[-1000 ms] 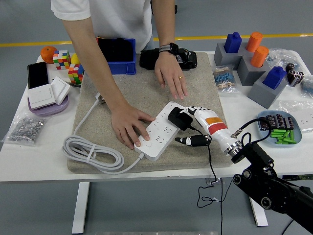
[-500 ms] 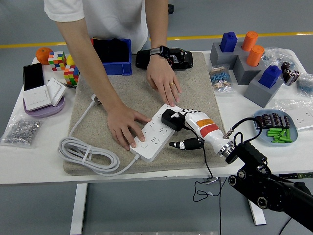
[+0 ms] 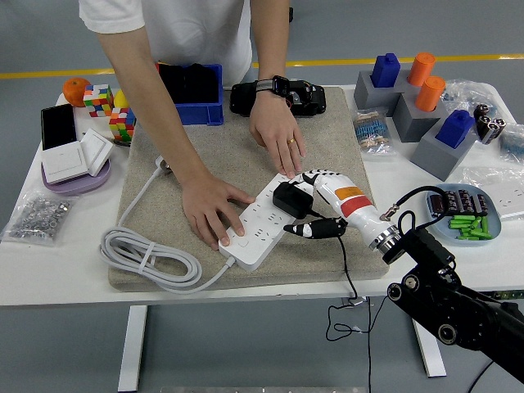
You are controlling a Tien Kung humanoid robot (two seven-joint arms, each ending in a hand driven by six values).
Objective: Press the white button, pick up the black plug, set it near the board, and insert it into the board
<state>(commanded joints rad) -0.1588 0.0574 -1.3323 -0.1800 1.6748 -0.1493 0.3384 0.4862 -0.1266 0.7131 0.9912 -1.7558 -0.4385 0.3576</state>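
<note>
Head view: a person's hand [image 3: 210, 211] is pressing down the left end of the white power strip [image 3: 264, 224] on the beige mat [image 3: 237, 155], another hand [image 3: 278, 135] resting beyond. The robot's right hand [image 3: 315, 209] is open around the black plug [image 3: 291, 200] over the strip's right half.

Beige mat [image 3: 237, 155] on white desk [image 3: 57, 270]. On the mat: white power strip [image 3: 264, 229] with white coiled cord [image 3: 151, 255], and black plug [image 3: 291, 199]. Right hand [image 3: 327, 205] white with an orange-red band, fingers [image 3: 315, 229] black-tipped. Behind the mat: blue bin [image 3: 193, 92]. Left of the mat: multicoloured checkered cubes [image 3: 110, 110], an orange [image 3: 79, 88]. Right of the mat: grey blocks [image 3: 409, 102] bearing blue and orange pegs.
</note>
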